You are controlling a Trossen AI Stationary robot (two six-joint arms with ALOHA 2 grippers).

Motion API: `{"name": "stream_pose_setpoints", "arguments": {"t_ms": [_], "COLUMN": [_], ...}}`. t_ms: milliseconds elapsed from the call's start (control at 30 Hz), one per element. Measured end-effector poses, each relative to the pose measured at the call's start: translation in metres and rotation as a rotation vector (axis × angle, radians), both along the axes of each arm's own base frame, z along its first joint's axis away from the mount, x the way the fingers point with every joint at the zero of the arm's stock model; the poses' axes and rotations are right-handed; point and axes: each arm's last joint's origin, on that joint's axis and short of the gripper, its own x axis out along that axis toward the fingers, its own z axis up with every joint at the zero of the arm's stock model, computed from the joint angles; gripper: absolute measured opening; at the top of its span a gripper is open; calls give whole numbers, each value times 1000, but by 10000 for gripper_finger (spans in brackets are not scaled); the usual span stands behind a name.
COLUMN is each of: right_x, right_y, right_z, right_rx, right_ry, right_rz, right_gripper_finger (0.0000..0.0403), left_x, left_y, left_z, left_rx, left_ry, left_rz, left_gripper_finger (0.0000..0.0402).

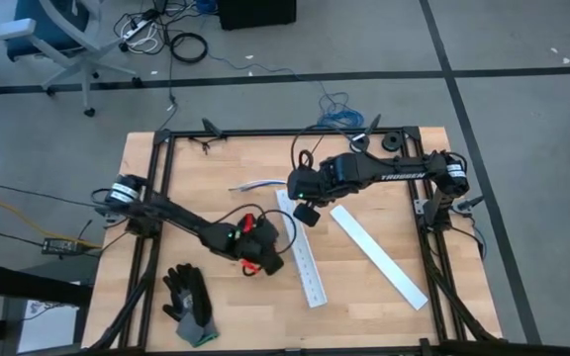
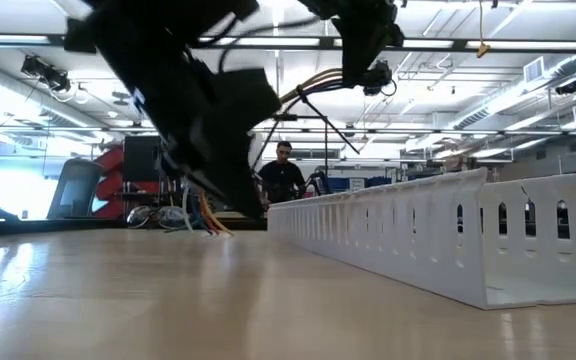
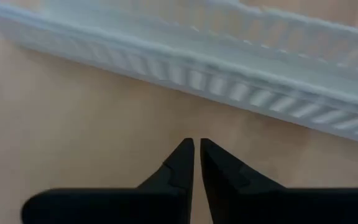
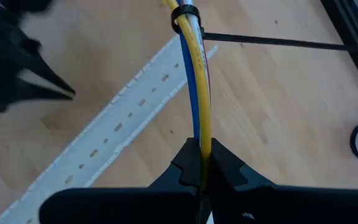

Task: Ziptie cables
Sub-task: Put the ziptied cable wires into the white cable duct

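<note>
The cables (image 4: 196,81) are a bundle of yellow, blue, white and red wires, and my right gripper (image 4: 201,158) is shut on it high above the table's middle. A black ziptie (image 4: 184,14) loops around the bundle a short way from my right gripper, with its thin tail (image 4: 272,42) sticking out sideways. The low view shows the bundle (image 2: 313,88) running from the right gripper (image 2: 373,75) until it passes behind the left arm. My left gripper (image 3: 196,149) is shut on nothing. It hangs low over the wood beside a white slotted strip (image 3: 229,81), left of the bundle (image 1: 255,185). My right gripper pinches the bundle near one end (image 4: 200,140) between its two fingers. The fingers slant down from above, and the wires run straight out ahead of them. At the hold the bundle is lifted clear of the table, above the white strip (image 4: 123,124).
Two long white strips, one slotted and one plain, lie on the wooden table. A black-and-grey glove (image 1: 188,305) lies near the front left. A black frame (image 1: 156,198) borders the table. A person stands in the room beyond the table (image 2: 284,175).
</note>
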Motion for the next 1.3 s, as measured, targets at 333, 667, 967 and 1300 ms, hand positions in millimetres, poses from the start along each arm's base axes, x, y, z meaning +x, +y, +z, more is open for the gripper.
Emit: {"name": "stream_pose_setpoints", "arguments": {"t_ms": [333,667,967,1300], "right_x": [-5,-8,-7,-2], "right_y": [-29,-27,-27,-29], "right_z": [-40,-50,-50,-49], "right_rx": [97,244,265,286], "right_ry": [107,143,137,79], "right_rz": [-148,-177,-189,-191], "right_gripper_finger": [2,2,2,3], "left_x": [-42,-76,-90,-87], "left_y": [-4,53,79,88], "left_z": [32,19,-2,-4], "left_rx": [276,331,181,116], "left_ry": [-6,-159,-355,-287], "left_rz": [49,73,-123,-191], "left_gripper_finger": [39,23,9,8]}}
